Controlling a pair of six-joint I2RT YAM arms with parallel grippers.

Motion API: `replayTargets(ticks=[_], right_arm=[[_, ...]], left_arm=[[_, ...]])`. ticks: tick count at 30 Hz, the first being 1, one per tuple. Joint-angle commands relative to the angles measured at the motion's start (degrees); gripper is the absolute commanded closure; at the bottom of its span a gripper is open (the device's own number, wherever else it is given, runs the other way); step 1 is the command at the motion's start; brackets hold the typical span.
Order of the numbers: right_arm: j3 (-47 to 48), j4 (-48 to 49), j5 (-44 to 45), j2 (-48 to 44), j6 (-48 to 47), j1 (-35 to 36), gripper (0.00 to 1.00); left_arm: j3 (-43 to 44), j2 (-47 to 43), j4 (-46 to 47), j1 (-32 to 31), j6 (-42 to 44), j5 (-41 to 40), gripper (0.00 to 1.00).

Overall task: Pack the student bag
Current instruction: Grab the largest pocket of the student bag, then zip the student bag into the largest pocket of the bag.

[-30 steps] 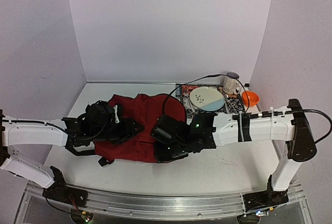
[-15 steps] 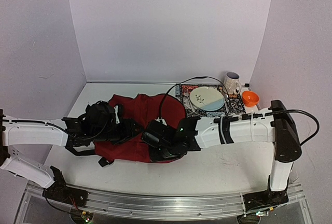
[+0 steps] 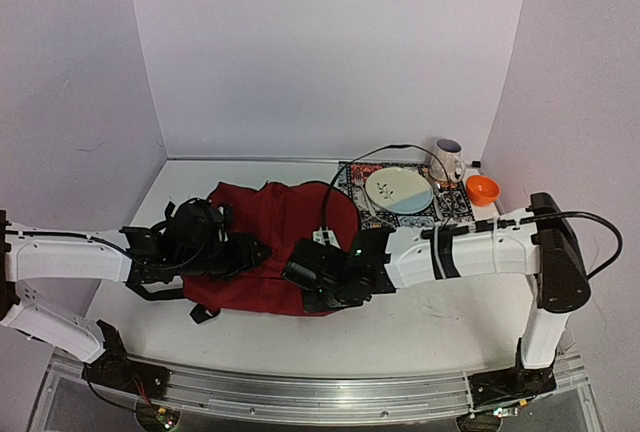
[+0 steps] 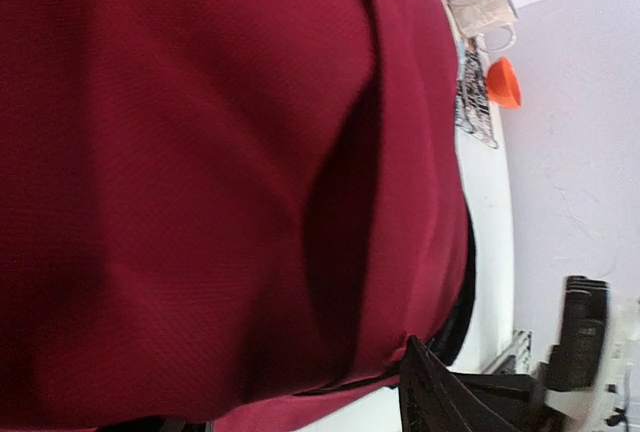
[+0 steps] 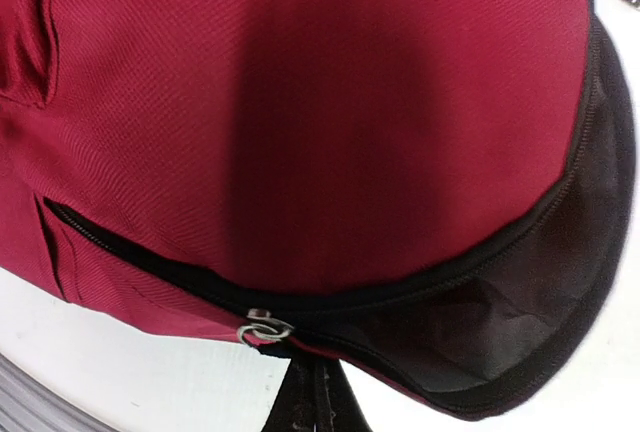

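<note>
Both arms parked on the red bag

The student bag (image 3: 290, 214) lies flat on the white table (image 3: 430, 324), centre-left of the overhead frame. The right gripper (image 3: 298, 274) is pinched together at the bag's near edge, right by the zipper pull (image 5: 264, 330). The left gripper (image 3: 255, 250) sits on the bag's left side, and I can't tell if it's apart or closed.

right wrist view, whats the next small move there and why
Probably draw the zipper pull a little along the closed track, leftward in this view. The right gripper is shut at the bag's near edge, and only the stretch right of the pull gapes onto black lining.
</note>
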Motion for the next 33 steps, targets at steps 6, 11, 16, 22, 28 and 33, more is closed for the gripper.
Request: replayTargets(ticks=[6, 11, 16, 22, 28, 33], right_arm=[[-5.7, -7.1, 1.8, -8.6, -4.7, -0.7, 1.0], [-7.2, -7.9, 0.8, -10.0, -7.9, -0.8, 1.0], [-8.0, -8.5, 0.2, -9.8, -9.3, -0.8, 1.0], [-5.1, -8.2, -3.1, -8.5, -13.8, -0.6, 1.0], [3.1, -5.1, -10.3, -2.1, -21.2, 1.9, 1.0], [12.7, -2.1, -15.9, 5.2, -24.8, 3.9, 1.0]], left_arm=[[-6.1, -3.6, -6.2, 5.1, 0.8, -8.9, 0.36], [-8.9, -6.5, -9.2, 9.7, 2.2, -11.1, 0.36], [-7.9, -8.3, -13.3, 12.0, 5.9, -15.7, 0.36], [-5.4, -8.2, -17.4, 19.7, 10.9, -18.6, 0.35], [-1.7, -4.7, -17.5, 30.0, 16.0, -15.7, 0.32], [0.9, -4.0, -17.4, 31.6, 16.5, -10.5, 0.25]])
